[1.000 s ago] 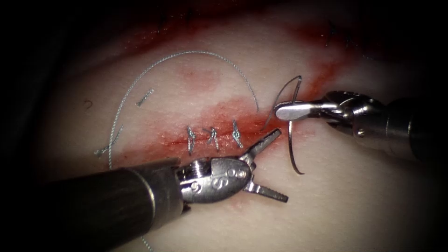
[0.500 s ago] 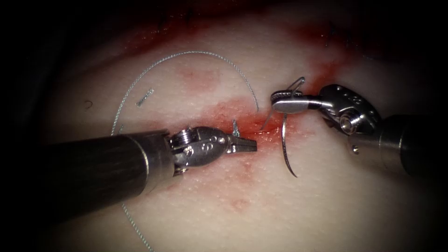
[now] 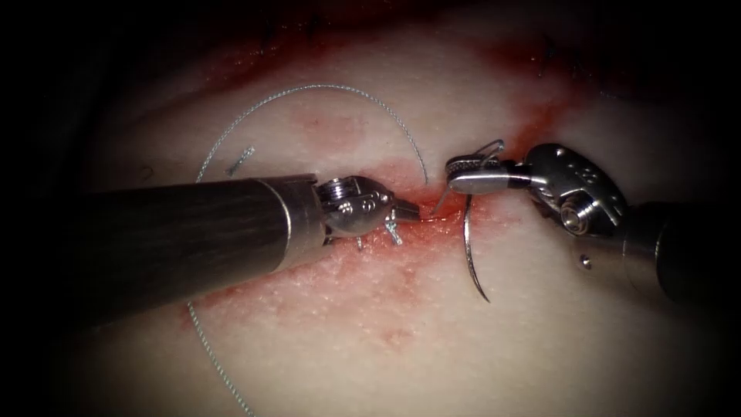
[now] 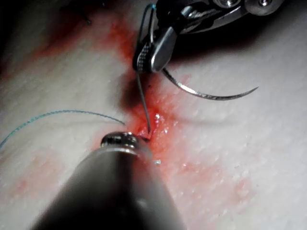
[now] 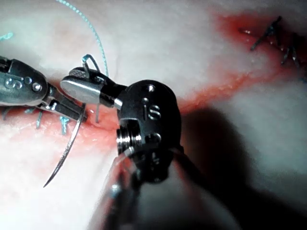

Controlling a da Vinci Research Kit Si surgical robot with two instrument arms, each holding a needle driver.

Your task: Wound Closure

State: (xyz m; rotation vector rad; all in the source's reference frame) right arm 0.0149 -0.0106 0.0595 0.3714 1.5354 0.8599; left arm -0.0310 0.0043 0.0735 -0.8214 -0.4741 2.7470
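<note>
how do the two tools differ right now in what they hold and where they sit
The right tool is shut on the needle near its thread end, with the point free above the tissue. The left tool holds no needle; its shut jaws press at the cut. Both tips meet by the cut.

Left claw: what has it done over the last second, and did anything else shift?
The left claw went from wide open below the cut to shut, swinging up onto the cut beside the stitches; whether it grips tissue is unclear. The right claw rolled its wrist, tilting the needle, which it holds near the thread end, above the tissue. The thread loop stayed put.
</note>
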